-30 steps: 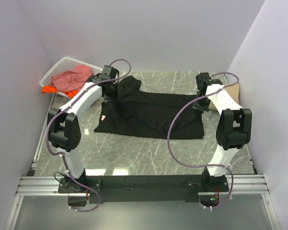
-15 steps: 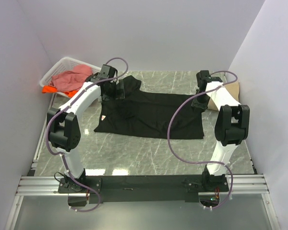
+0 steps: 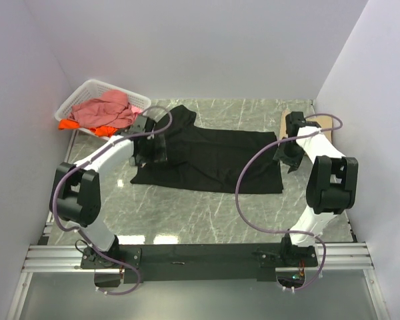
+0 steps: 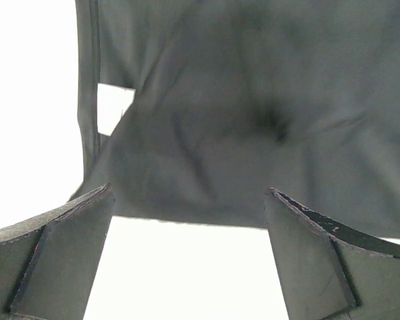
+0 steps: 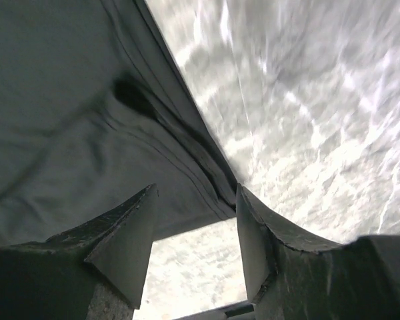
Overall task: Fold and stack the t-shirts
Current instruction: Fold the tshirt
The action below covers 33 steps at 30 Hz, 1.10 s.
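A black t-shirt (image 3: 210,157) lies spread out flat across the middle of the marble table, one sleeve (image 3: 181,119) pointing to the far side. My left gripper (image 3: 152,152) hovers over its left end, jaws wide apart. In the left wrist view the black cloth (image 4: 253,120) fills the upper part and only bright table shows between the fingers (image 4: 60,260). My right gripper (image 3: 288,160) is at the shirt's right edge, open. There the hemmed corner (image 5: 207,173) lies just beyond the fingertips (image 5: 267,233), ungripped. Pink (image 3: 105,108) and orange (image 3: 70,124) t-shirts lie in the basket.
A white lattice basket (image 3: 87,90) stands at the far left corner against the wall. A tan cloth (image 3: 325,127) lies at the far right behind my right arm. White walls close in the table on three sides.
Both grippers have opened and let go of the black t-shirt. The left arm has drawn back toward the near side. The right gripper has moved slightly toward the near side, at the shirt's edge.
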### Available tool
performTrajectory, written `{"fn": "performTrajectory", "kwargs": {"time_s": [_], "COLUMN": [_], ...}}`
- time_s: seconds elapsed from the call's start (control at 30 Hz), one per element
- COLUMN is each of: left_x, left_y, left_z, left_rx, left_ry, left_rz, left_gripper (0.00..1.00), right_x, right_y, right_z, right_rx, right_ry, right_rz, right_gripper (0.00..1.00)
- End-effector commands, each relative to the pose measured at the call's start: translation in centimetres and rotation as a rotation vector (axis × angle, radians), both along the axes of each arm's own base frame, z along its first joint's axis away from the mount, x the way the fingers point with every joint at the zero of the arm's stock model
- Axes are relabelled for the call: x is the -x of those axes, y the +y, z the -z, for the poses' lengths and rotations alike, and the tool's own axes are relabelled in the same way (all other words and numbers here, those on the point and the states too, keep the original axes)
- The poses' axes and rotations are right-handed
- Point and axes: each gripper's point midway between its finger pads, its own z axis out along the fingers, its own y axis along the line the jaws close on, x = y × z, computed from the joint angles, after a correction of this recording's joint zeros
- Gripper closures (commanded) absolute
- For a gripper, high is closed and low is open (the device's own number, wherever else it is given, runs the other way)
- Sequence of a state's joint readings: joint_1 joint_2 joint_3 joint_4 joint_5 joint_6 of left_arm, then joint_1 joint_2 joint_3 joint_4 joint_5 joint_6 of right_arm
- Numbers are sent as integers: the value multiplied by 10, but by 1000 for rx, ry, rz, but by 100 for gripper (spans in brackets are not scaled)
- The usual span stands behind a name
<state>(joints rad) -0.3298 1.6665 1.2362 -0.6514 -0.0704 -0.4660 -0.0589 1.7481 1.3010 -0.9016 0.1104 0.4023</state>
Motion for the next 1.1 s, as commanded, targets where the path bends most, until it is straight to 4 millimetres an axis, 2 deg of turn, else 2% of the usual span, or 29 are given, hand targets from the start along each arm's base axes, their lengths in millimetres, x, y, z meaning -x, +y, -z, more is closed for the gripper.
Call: {"fn": "performTrajectory", "kwargs": {"time_s": [0.0, 0.1, 0.27, 0.43, 0.57, 0.7, 0.87, 1.07], "left_x": [14, 19, 13, 12, 20, 38, 58, 85], "left_y": [-4, -5, -6, 2, 9, 14, 21, 32], "left_z": [7, 17, 32, 53, 66, 80, 83, 86], "left_rx": [57, 72, 80, 59, 45, 40, 41, 28], "left_ry": [-15, -5, -10, 16, 39, 79, 117, 165], "left_rz": [-1, -2, -7, -29, -35, -41, -86, -147], "left_gripper": [1, 1, 1, 1, 1, 1, 1, 1], "right_x": [1, 7, 14, 22, 30, 40, 51, 73], "right_y": [5, 9, 12, 15, 13, 11, 15, 17], "right_z": [2, 12, 25, 41, 50, 58, 64, 66], "right_rx": [-21, -40, -61, -76, -63, -52, -76, -83], "right_ry": [-43, -26, 7, 51, 82, 120, 156, 203], "right_rz": [-20, -8, 3, 7, 15, 25, 30, 34], "right_gripper": [43, 45, 47, 51, 53, 54, 57, 59]}}
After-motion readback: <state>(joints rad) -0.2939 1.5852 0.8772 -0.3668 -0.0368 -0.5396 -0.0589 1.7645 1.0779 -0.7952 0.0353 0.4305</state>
